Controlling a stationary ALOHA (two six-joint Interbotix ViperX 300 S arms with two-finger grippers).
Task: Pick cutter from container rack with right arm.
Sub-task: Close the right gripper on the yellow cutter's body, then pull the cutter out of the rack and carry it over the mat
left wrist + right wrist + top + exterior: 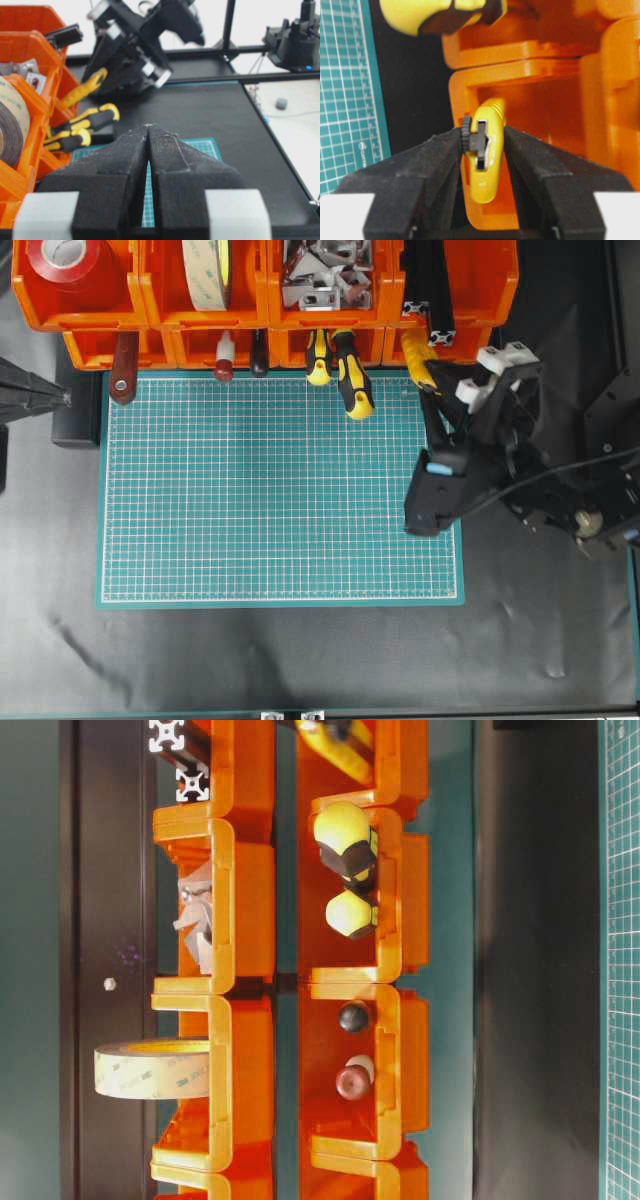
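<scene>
We see a big green mat [280,490] in the middle of the overhead frame. Along the top edge sits the orange rack [260,300], full of tape and tools. Two yellow screwdrivers [340,370] poke out of a lower bin onto the mat.

At the right of the frame, the right arm [500,460] reaches up to the last lower bin. In its wrist view, the right gripper [482,137] has its two black fingers [440,155] pressed on both sides of the yellow cutter [485,150]. The cutter's far end sits in the bin mouth, at mid frame.

At the left edge, the left gripper [148,131] has its fingers together, holding nothing.
</scene>
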